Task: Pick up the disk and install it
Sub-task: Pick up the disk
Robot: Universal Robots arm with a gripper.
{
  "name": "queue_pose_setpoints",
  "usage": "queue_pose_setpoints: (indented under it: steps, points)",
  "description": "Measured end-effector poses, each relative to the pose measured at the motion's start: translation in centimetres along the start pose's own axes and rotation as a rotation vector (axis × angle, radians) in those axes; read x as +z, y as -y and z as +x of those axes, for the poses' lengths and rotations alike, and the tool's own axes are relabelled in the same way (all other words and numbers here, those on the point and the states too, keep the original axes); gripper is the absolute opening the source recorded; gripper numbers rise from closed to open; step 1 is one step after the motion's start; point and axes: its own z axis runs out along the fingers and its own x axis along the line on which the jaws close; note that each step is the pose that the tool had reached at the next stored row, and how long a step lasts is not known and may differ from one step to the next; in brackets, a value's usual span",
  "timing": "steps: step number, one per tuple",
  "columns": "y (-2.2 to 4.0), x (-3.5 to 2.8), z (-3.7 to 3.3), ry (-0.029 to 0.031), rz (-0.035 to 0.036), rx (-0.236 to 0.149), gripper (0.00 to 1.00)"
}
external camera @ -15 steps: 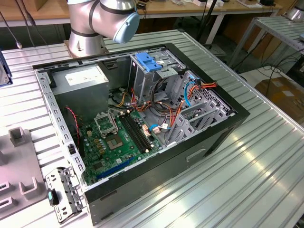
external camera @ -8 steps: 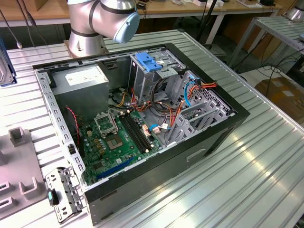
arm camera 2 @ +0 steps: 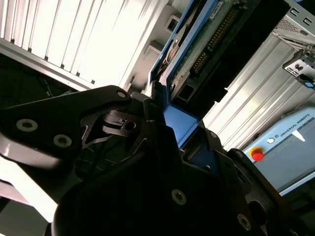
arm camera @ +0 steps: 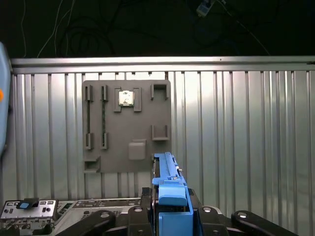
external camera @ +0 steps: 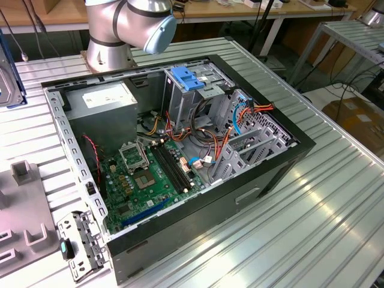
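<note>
- Spanning the scene, the ribbed silver metal table [external camera: 336, 228] carries the open black desktop computer case [external camera: 240, 198].
- A flat grey plastic fixture plate [arm camera: 125, 98] with slots lies on the table, beyond the gripper.
- The disk [arm camera: 165, 164], a flat rectangular metal hard drive with a green circuit-board face and blue plastic carrier end, is up in the gripper over the table, outside the case.
- The black gripper [arm camera: 170, 206] has its jaws pinching that blue carrier end.
- Likely stiff, dense and shock-sensitive; gripped at one end, the long body may pivot, and the bare circuit board should stay untouched.
</note>
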Motion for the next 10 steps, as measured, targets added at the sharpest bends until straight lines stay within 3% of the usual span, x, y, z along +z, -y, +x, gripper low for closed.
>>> queue_pose_setpoints:
  steps: [10]
  points:
    - [1.11,-0.01,-0.01,0.0,0.0001,0.0,0.37]
